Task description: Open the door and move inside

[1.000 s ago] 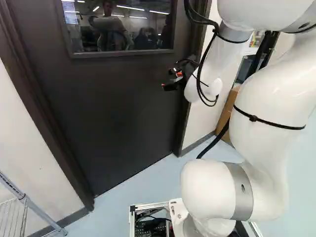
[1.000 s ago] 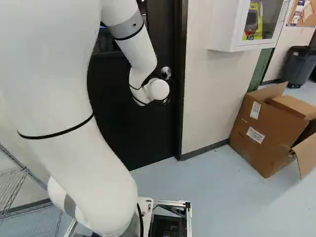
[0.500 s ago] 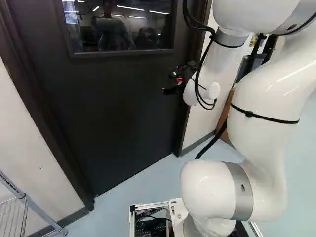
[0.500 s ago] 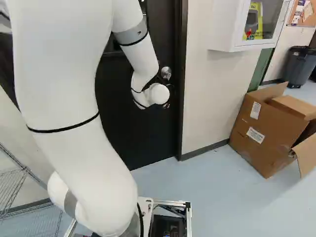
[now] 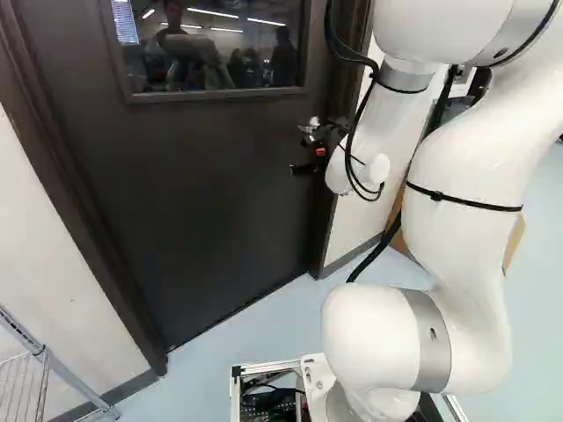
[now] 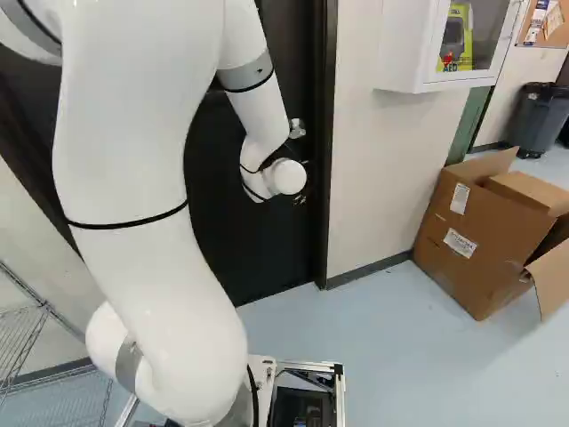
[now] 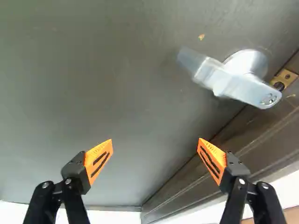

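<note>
The dark door stands shut in its frame. My gripper is close in front of it, near the frame on the handle side, in the left base view. In the wrist view the gripper is open, orange pads wide apart with nothing between them. The silver lever handle lies ahead of the fingers and off to one side, nearer the finger by the frame, not touched. A bit of the handle shows just above the wrist in the right base view.
A cardboard box sits on the floor right of the door, below a white wall cabinet. A wire rack stands at the left. A grey bin is farther off. The door frame borders a pale wall.
The arm has shifted, its upper links swinging left in the left base view and right in the right one. The gripper is slightly lower, baring the handle above it. The base has not moved.
</note>
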Tool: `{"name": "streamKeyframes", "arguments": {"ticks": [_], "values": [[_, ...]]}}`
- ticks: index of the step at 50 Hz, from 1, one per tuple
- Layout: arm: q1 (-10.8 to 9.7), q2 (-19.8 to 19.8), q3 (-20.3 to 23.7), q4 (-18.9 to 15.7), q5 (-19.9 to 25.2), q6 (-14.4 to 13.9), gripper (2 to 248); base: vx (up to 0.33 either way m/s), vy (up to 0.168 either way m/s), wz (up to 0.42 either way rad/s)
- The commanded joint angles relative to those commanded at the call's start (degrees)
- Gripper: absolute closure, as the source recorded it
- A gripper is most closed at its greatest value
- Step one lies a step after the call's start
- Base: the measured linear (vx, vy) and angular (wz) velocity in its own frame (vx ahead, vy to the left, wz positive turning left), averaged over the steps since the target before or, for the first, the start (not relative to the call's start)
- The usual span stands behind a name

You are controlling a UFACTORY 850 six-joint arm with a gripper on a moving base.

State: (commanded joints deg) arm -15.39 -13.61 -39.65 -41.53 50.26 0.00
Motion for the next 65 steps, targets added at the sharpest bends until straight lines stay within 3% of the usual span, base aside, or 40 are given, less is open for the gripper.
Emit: {"name": "streamKeyframes", "arguments": {"ticks": [27,50,65], "values": [[0.2,-1.3,-0.1,0.0,0.0,0.0,3,0.000,0.000,0.000],[2.3,-2.5,-1.6,0.0,0.0,0.0,3,0.000,0.000,0.000],[3.7,-5.3,-4.9,0.0,0.0,0.0,3,0.000,0.000,0.000]]}}
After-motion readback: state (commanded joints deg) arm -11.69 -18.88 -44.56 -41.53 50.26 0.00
